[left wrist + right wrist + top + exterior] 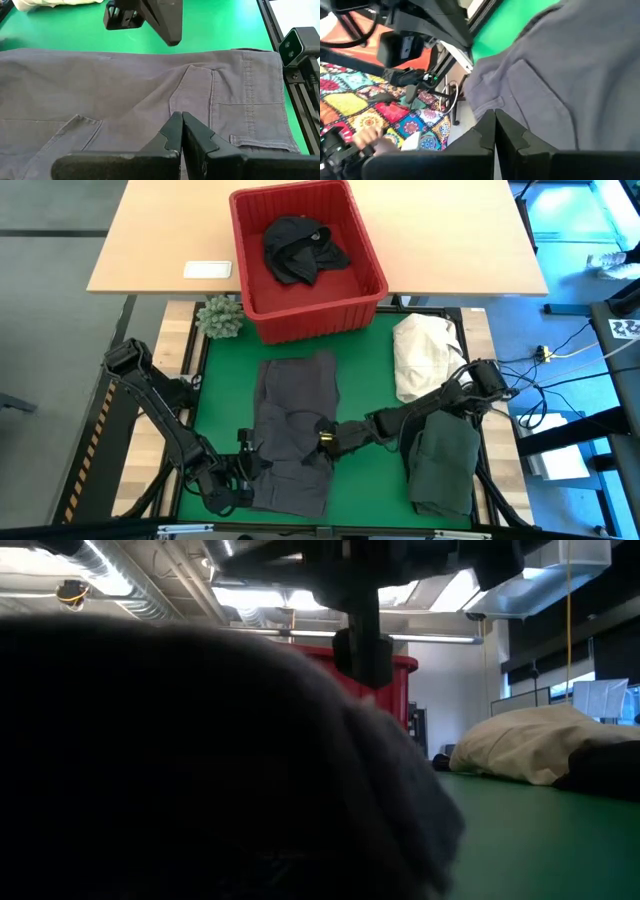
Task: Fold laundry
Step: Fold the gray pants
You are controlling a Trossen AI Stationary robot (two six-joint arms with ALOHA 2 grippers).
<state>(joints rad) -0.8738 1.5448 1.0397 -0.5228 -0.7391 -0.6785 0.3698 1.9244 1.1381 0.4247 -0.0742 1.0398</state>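
On the green mat I am counting two dark garments: grey trousers lying spread in the middle and a dark green garment lying folded near the right edge; a black one is sitting in the red basket. One cream cloth heap is lying beside the green piece. My left gripper is resting at the trousers' near left edge, jaws clenched together. My right gripper is hovering above the trousers' middle, jaws likewise clenched. Grey cloth is blocking most of the low view. One small plant is standing by the basket.
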